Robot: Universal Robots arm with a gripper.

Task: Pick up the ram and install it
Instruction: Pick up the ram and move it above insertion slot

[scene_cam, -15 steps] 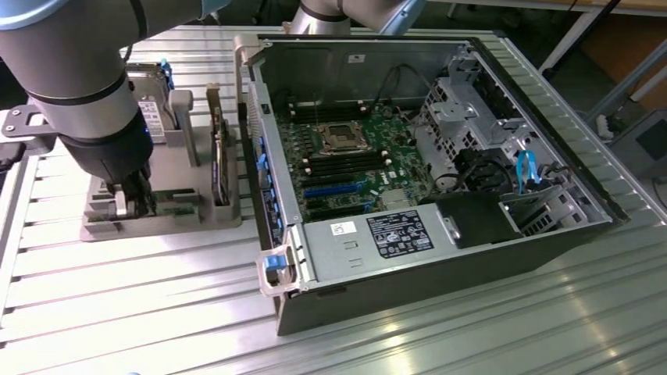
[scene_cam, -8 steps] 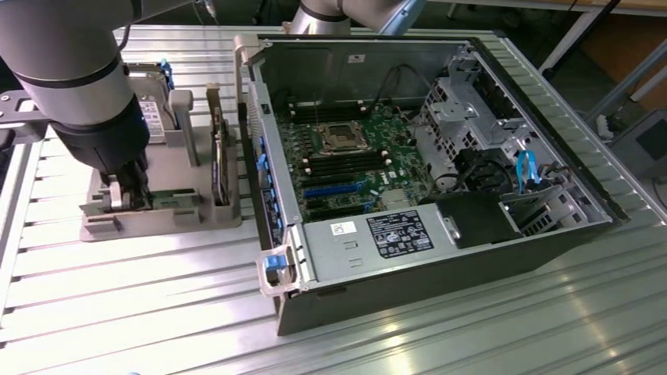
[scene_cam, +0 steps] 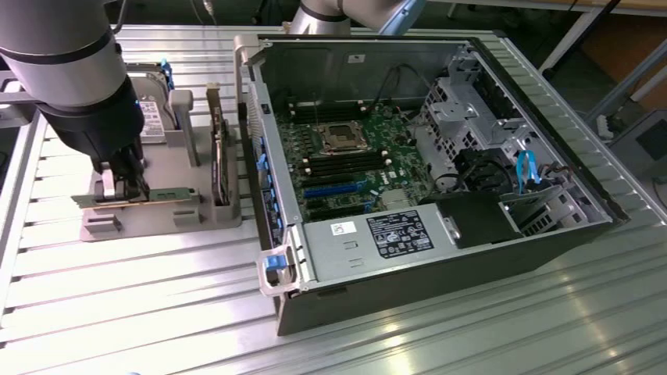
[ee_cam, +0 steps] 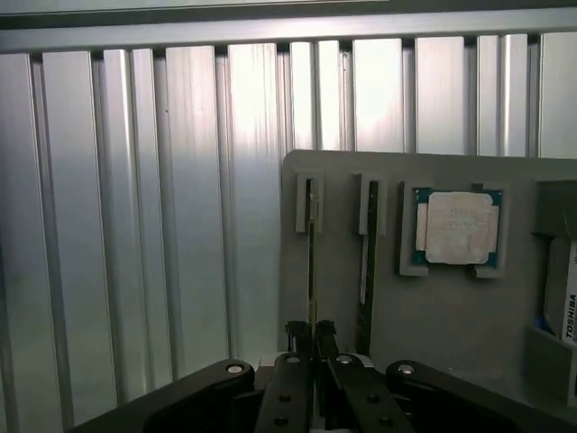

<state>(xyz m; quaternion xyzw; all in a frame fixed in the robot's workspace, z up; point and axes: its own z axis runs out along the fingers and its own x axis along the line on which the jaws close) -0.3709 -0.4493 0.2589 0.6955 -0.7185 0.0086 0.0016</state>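
I am at the pick-up step: my pincer looks pinched onto the ram, which stands on its edge in the grey holder, right between the fingertips. I think it is not lifted yet. The next move needs a straight pull out of its slot, because another thin card stands just beside the pincer.

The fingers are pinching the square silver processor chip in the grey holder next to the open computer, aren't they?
Not quite. The fingers are pinching the ram, the thin stick standing on edge in the grey holder next to the open computer. The square silver processor chip lies untouched in its own recess. The wrist view shows this.
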